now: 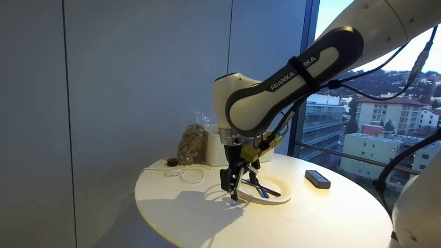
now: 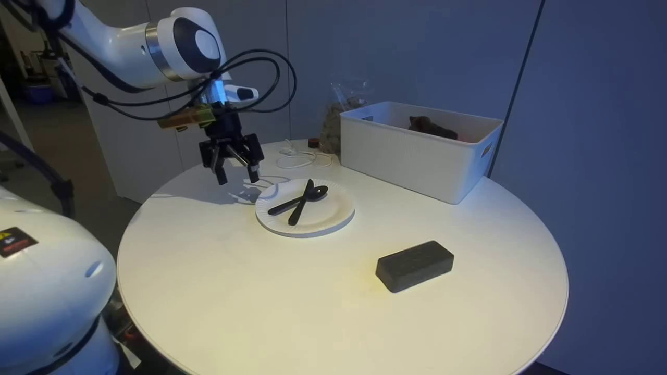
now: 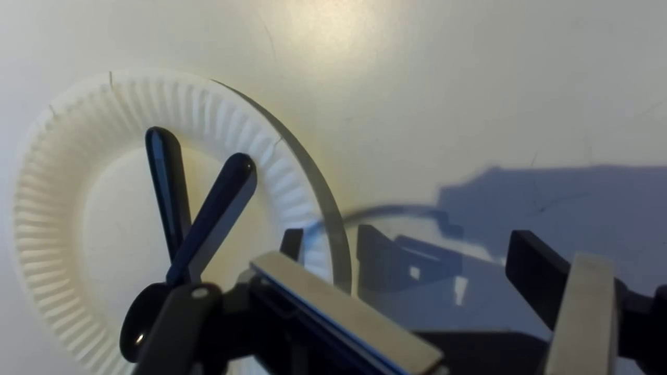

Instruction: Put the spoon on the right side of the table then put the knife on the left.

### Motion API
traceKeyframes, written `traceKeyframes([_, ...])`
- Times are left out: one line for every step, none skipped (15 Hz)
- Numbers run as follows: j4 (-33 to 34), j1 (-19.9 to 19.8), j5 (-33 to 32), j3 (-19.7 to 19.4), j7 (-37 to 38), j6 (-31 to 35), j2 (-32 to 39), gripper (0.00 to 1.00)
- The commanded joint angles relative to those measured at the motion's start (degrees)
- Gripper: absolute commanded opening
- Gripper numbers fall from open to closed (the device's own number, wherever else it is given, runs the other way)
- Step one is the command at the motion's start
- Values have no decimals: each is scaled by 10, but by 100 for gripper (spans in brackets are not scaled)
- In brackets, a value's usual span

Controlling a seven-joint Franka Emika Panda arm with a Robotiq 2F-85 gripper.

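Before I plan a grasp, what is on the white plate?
On the white plate, a dark spoon and a dark knife lie crossed. In the wrist view, the gripper hides part of each; the plate's surface directly beneath them is covered and cannot be seen.

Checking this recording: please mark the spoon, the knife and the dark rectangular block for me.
Spoon (image 3: 210, 217): in the wrist view, on the handle, about midway along it.
Knife (image 2: 298, 213): in an exterior view, on the handle.
Dark block (image 2: 416, 259): in an exterior view, on the top face.
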Motion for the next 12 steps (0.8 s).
traceKeyframes([1,17,-6,-16,5,-2,2,100])
traceKeyframes([15,21,10,-20,1,-16,5,100])
traceKeyframes([23,28,33,-34,-22,-25,-1,100])
traceKeyframes([26,32,63,-52,-42,-23,-16,100])
traceKeyframes([32,33,88,-67,-50,-27,-26,100])
traceKeyframes([38,29,107,-81,-50,-27,-34,100])
traceKeyframes([45,22,118,-91,-42,-27,-36,100])
traceKeyframes([52,14,125,-102,-34,-24,-32,100])
traceKeyframes([58,7,131,-113,-27,-23,-27,100])
traceKeyframes([64,3,142,-123,-27,-27,-18,100])
traceKeyframes([65,0,149,-129,-24,-25,-9,100])
traceKeyframes([61,-4,154,-132,-17,-12,4,100])
